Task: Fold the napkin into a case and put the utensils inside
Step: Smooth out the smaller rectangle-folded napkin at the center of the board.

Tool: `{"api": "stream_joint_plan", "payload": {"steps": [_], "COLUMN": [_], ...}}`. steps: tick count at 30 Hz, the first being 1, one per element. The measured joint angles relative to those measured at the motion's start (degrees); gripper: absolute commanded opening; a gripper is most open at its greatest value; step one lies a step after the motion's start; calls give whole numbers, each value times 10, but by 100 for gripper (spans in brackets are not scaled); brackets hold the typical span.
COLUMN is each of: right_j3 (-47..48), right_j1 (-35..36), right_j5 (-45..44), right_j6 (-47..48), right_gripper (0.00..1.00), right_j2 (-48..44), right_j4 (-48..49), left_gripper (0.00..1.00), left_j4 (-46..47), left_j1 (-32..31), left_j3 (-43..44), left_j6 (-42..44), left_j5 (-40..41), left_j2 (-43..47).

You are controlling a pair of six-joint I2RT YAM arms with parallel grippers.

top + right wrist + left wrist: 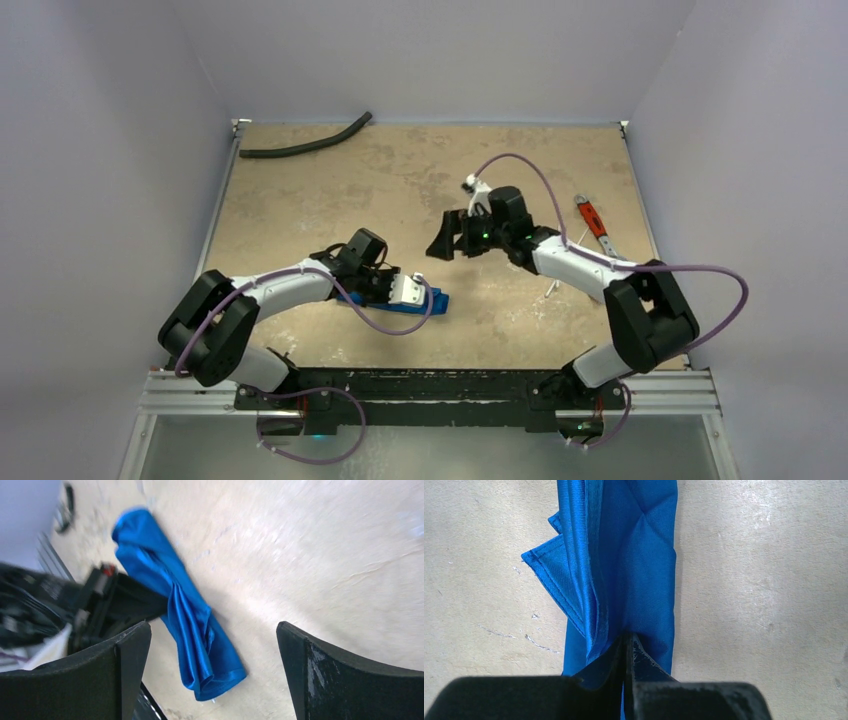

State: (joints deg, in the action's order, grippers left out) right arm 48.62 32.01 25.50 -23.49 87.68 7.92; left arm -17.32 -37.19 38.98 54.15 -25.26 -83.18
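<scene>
The napkin (432, 301) is a bright blue cloth gathered into a long, narrow, pleated bundle lying on the table. In the left wrist view the napkin (639, 570) runs away from the camera with a hemmed corner sticking out to the left. My left gripper (626, 641) is shut on its middle, and it shows in the top view (408, 292) too. My right gripper (446, 240) is open and empty, above the table near the napkin's right end. In the right wrist view the napkin (186, 615) lies between its spread fingers (135, 645). The utensils are not clearly in view.
A black curved hose (305, 146) lies at the far left edge. A red-handled wrench (592, 221) lies at the right side. A thin pale sliver (549, 289) lies by the right arm; I cannot tell what it is. Walls close off three sides of the table.
</scene>
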Motion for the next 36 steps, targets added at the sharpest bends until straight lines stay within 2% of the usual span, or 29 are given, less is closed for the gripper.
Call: {"api": "stream_joint_plan", "payload": {"steps": [1,2,3,4,5,6,10,16,20,30,36], "right_j3": [-1,-3,-7,-12,-21,-30,-35,-43,-55,-54,-21], "right_j1": [-16,-34,-51,-64,-78,-88,-69,21,53,86,97], "right_j5": [2,11,28,45,63,73,75,78,88,114,116], "right_j6": [-16,-34,-47,-56,-66,-72,-80,-89,-103,-93,-71], "right_gripper": [99,91,69,44,12,0,0,0,0,0,0], "right_j2": [-9,-15,-18,-18,-17,-16,-7,-11,-1,81,115], "right_j4": [9,26,49,69,97,113,113,136,162,167,142], "left_gripper": [0,0,0,0,0,0,0,0,0,0,0], "left_j4": [-1,0,-1,-1,-1,-1,-1,-1,-1,0,-1], "left_j1": [0,0,0,0,0,0,0,0,0,0,0], "left_j3": [-1,-2,-3,-3,-4,-4,-5,-7,-7,-7,-7], "left_j6": [-2,-2,-2,-3,-5,-6,-7,-7,-10,-10,-10], "left_j5": [0,0,0,0,0,0,0,0,0,2,2], "left_j2": [1,2,4,4,5,5,7,8,8,8,8]}}
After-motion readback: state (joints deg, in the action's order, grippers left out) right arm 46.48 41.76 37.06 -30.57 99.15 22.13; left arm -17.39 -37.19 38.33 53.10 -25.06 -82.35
